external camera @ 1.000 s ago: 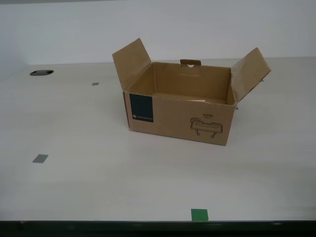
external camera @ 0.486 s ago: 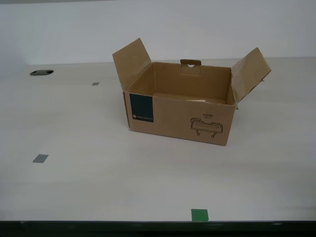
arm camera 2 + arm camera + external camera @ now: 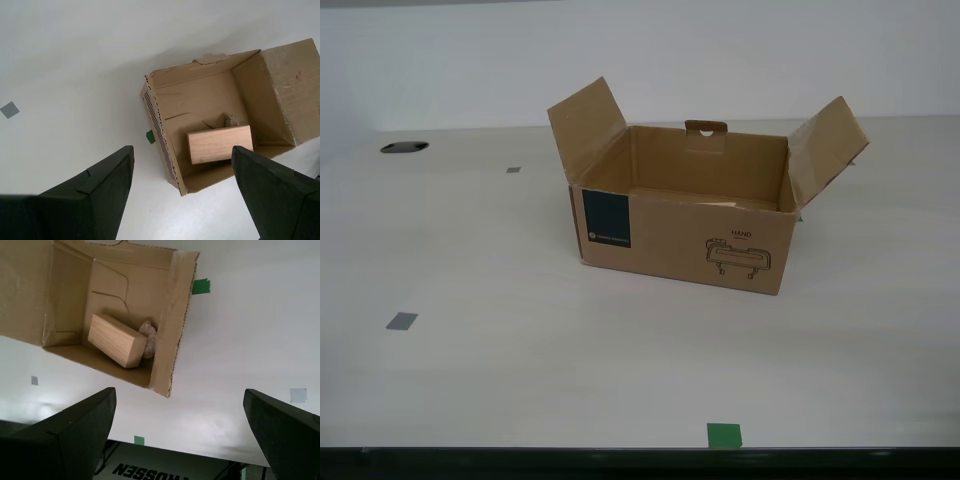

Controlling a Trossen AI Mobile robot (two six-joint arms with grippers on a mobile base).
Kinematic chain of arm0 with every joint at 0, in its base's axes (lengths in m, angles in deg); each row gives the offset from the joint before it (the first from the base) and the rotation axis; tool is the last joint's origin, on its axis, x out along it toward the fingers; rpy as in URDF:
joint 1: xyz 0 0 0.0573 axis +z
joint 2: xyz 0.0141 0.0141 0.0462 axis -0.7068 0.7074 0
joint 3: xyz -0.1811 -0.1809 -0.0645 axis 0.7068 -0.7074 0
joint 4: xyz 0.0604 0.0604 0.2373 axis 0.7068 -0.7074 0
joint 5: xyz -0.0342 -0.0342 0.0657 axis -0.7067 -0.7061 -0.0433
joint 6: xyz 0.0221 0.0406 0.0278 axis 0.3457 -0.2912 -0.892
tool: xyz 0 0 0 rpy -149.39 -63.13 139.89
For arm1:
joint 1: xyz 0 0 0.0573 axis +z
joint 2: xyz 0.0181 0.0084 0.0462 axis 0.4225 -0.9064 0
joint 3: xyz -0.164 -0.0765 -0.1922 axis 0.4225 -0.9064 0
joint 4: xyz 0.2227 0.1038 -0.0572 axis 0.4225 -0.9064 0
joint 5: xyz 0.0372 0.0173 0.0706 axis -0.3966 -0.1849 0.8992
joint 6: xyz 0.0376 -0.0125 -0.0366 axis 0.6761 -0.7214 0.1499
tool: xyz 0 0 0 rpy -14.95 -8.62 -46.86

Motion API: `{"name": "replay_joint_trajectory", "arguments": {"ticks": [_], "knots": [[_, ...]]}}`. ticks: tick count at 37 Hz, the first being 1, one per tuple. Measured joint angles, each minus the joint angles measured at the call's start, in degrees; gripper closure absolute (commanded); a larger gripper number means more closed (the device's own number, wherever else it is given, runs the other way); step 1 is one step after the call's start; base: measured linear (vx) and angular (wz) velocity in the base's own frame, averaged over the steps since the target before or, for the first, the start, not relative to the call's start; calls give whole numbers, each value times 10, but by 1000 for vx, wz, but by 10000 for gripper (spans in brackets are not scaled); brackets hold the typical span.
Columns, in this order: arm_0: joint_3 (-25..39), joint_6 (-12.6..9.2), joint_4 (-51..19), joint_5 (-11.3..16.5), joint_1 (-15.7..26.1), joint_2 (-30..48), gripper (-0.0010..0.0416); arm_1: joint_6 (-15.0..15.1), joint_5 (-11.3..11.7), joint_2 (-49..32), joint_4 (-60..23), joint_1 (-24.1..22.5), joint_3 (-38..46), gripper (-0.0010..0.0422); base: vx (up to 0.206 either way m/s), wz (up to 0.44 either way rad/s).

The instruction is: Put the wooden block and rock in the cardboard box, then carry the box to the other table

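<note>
The cardboard box (image 3: 680, 235) stands open on a smooth pale table, flaps spread, teal label and line drawing on its front wall. In the exterior view its contents are hidden. Both wrist views look down into it: the wooden block (image 3: 219, 144) (image 3: 116, 340) lies on the box floor with the small rock (image 3: 230, 120) (image 3: 148, 339) touching it. My second gripper (image 3: 182, 150) hangs open well above the box rim (image 3: 159, 132), holding nothing. My first gripper (image 3: 179, 392) is also open and empty, high above the box wall (image 3: 172, 325). Neither arm shows in the exterior view. The other table is out of view.
Grey square markers (image 3: 401, 321) (image 3: 513, 170) and a green tape square (image 3: 724, 435) lie on the table, with a dark round hole (image 3: 404, 147) at the exterior view's far left. Another green tape piece (image 3: 149, 136) (image 3: 201, 286) sits beside the box. The table's front edge is near the robot base (image 3: 150, 471).
</note>
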Motion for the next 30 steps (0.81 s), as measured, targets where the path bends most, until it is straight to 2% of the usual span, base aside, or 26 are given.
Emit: {"name": "replay_joint_trajectory", "arguments": {"ticks": [3, 6, 13, 16, 19, 23, 30], "knots": [[-7, 11, 7, 43, -15, 0, 51, -1, 0, 0, 1, 0, 0, 149, 0, 0], [-15, 12, 19, 82, -28, 0, 51, -1, 0, 0, 4, 1, 0, 149, 0, 0], [-17, 20, 27, 85, -37, 0, 51, -3, 0, 0, 25, 1, -14, 149, 0, 0], [-17, 23, 27, 85, -37, 0, 51, -13, -1, 0, 46, 2, -35, 149, 0, 0], [-17, 24, 29, 85, -37, 0, 51, -21, -14, 0, 65, 2, -58, 149, 0, 0], [-17, 29, 31, 85, -37, 0, 51, -34, -50, 0, 83, 4, -80, 149, 0, 0], [-17, 32, 33, 86, -37, 0, 51, -50, -56, 0, 111, 5, -106, 149, 0, 0]]}}
